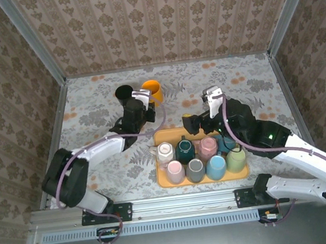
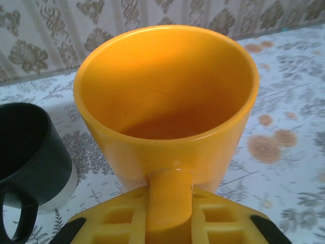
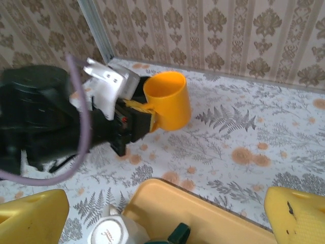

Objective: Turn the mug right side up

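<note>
We see the orange mug (image 1: 152, 91) toward the far middle of the table (image 1: 253, 88), at about 11 o'clock from the yellow tray (image 1: 164, 181). It is mouth up: the left wrist view looks straight down into its bare orange inside. In the right wrist view its wall leans slightly. Its base sits at or just above the patterned cloth, and we cannot tell whether the two touch.

The left gripper (image 1: 145, 102) is clamped on the mug's handle. It reaches in from 7 o'clock of the mug, and in its own wrist view the handle runs down between the yellow fingers (image 2: 106, 223), pinched tight.

A black mug (image 1: 124, 92) stands just beside the orange one at its 9 o'clock, also mouth up, with its handle turned toward the left wrist camera. The two mugs are close but apart.

The right gripper (image 1: 188, 124) hangs at 4 o'clock from the orange mug, over the tray's far edge. Its claw is spread wide with nothing between the fingers, which stand at either bottom corner of the right wrist view.

The tray holds eight mugs in two rows. The white mug (image 1: 165, 152), in its far-left corner at about 10 o'clock, is bottom up.
</note>
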